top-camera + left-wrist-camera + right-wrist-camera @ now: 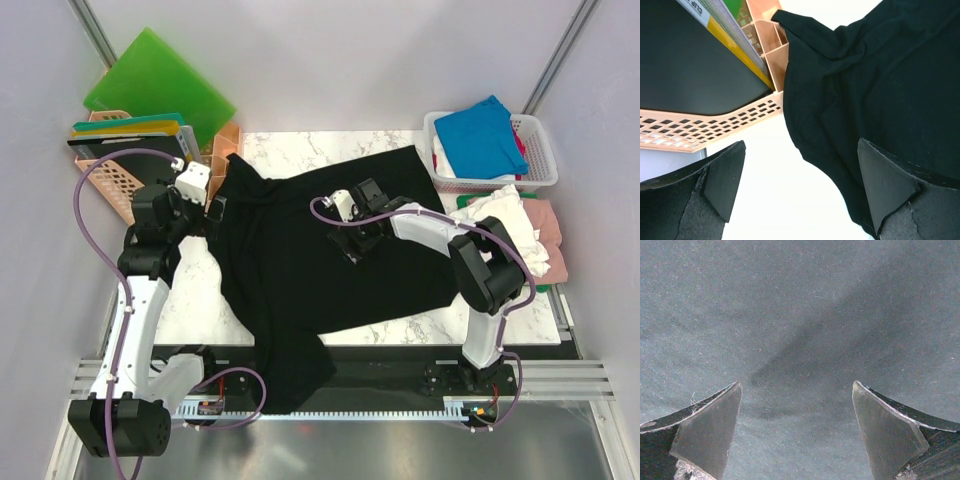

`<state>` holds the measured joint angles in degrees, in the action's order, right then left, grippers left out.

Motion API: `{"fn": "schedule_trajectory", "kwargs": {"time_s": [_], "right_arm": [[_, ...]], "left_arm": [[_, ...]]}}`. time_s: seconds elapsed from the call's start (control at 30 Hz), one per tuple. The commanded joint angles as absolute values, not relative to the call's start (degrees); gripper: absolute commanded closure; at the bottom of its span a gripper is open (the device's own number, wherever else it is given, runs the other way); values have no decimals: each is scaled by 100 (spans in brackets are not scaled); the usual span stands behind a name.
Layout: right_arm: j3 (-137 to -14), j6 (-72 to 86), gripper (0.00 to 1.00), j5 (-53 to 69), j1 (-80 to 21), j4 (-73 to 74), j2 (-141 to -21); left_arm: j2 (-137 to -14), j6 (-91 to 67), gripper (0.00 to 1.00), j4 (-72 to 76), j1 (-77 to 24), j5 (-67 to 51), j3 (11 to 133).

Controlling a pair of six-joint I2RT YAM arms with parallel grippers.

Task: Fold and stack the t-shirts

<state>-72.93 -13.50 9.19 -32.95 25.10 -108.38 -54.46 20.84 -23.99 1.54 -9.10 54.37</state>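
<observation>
Black shirt (300,270) is lying spread on the table (300,150), its lower part hanging over the near edge. Left gripper (213,208) is hovering wide open and empty at the shirt's left edge, beside the peach basket (105,185). Right gripper (352,243) is hanging open and empty over the shirt's middle. Laying out seems in hand, with folding not yet begun. Next, each gripper is probably needing an edge to pinch.

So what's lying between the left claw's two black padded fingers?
In the left wrist view, mostly bare white tabletop, with an edge of the large black cloth t-shirt spilling in beside one finger.
</observation>
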Motion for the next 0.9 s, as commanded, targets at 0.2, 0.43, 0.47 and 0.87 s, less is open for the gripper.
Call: {"fn": "schedule_trajectory", "kwargs": {"time_s": [0.2,0.43,0.47,0.87], "right_arm": [[-6847,-1854,2,518,-3577,2496,-9792],[-6347,-2669,2,624,-4348,3137,-9203],[-6259,-2733,2,563,-4507,3112,-9089],[-6898,-2743,2,501,-5739,2400,-9859]], "left_arm": [[-5256,2258,0,-2364,185,-835,5107],[-5291,2215,0,-2382,185,-984,5159],[-5300,2224,0,-2399,176,-1028,5159],[-5370,2364,0,-2496,176,-835,5133]]}}
